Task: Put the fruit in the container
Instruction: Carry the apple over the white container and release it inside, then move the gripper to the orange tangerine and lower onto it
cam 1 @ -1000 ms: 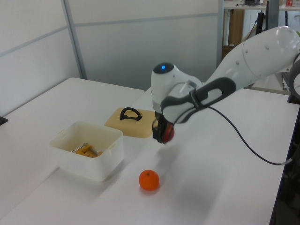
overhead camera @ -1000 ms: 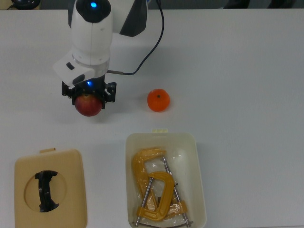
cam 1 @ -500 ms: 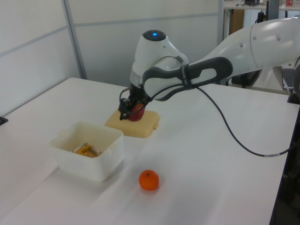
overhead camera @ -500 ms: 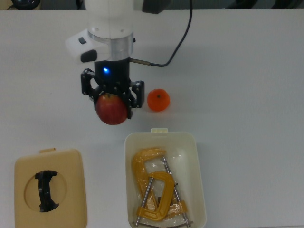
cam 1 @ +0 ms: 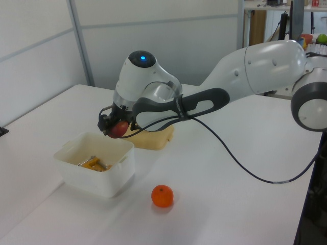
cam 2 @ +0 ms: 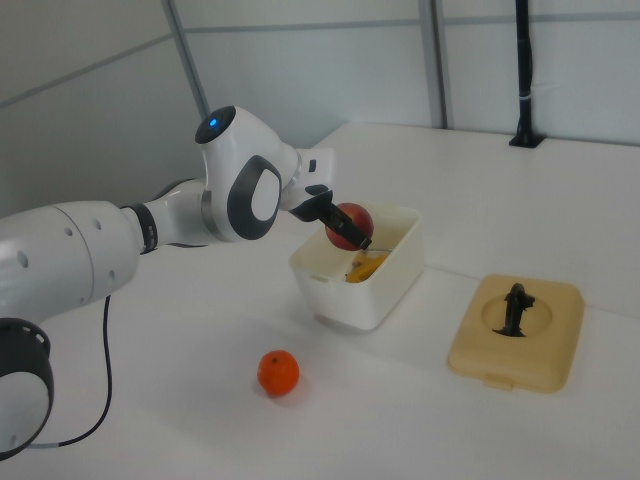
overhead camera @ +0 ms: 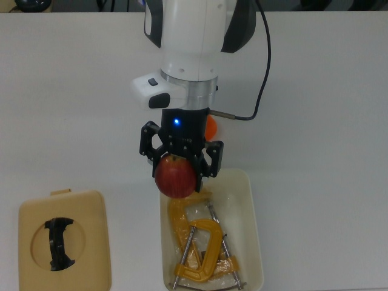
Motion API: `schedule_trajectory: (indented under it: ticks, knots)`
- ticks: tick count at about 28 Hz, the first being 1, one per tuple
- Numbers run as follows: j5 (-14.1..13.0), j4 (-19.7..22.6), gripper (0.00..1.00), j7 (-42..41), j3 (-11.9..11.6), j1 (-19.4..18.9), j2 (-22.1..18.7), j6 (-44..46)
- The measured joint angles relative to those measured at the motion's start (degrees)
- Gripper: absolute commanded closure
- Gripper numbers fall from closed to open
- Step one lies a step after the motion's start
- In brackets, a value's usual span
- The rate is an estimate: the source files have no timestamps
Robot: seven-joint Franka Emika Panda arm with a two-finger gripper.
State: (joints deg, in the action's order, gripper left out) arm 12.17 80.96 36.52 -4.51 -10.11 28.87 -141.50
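My gripper (overhead camera: 177,173) is shut on the dark red apple (overhead camera: 176,179), holding it in the air over the upper-left corner of the cream-white container (overhead camera: 255,225) in the top view. The left view shows the apple (cam 1: 119,129) just above the tub's far rim (cam 1: 97,176). In the right view the apple (cam 2: 350,225) hangs over the open tub (cam 2: 372,292). The orange (cam 1: 162,196) rests on the table beside the tub (cam 2: 278,372). From above, the arm hides all but a sliver of the orange (overhead camera: 210,127).
Yellow-orange metal clamps (overhead camera: 200,242) lie inside the tub. A flat tan lid (overhead camera: 91,242) with a black handle (overhead camera: 59,242) sits on the table at the top view's lower left. The arm's black cable (overhead camera: 265,66) trails across the table.
The gripper has carried the apple to the top view's right and downward, from open table to over the tub's corner. The orange and the lid have stayed put.
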Motion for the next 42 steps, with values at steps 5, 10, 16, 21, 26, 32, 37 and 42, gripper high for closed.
schedule_trajectory:
  ticks: [5, 10, 16, 21, 26, 32, 37, 42]
  knots:
    - [0.89, -1.75, 0.00, 0.47, 0.01, -0.43, 2.04, 0.00]
    - [1.33, -2.23, 0.00, 0.52, 0.16, -0.73, 2.39, 0.00]
    - [2.45, -2.25, 0.00, -1.59, 0.94, -0.66, 1.55, 2.47]
    - [1.52, -0.90, 0.00, -8.96, 4.63, 0.53, -1.63, 12.95]
    - [0.46, 3.49, 0.00, -13.39, 8.26, 2.21, -5.64, 19.09]
    - [0.47, 10.59, 0.00, -14.52, 10.37, 2.32, -7.80, 19.68]
    - [0.97, 14.69, 0.00, -14.57, 12.06, 1.91, -7.85, 19.68]
    - [1.78, 17.11, 0.00, -14.57, 12.21, 1.22, -7.86, 19.67]
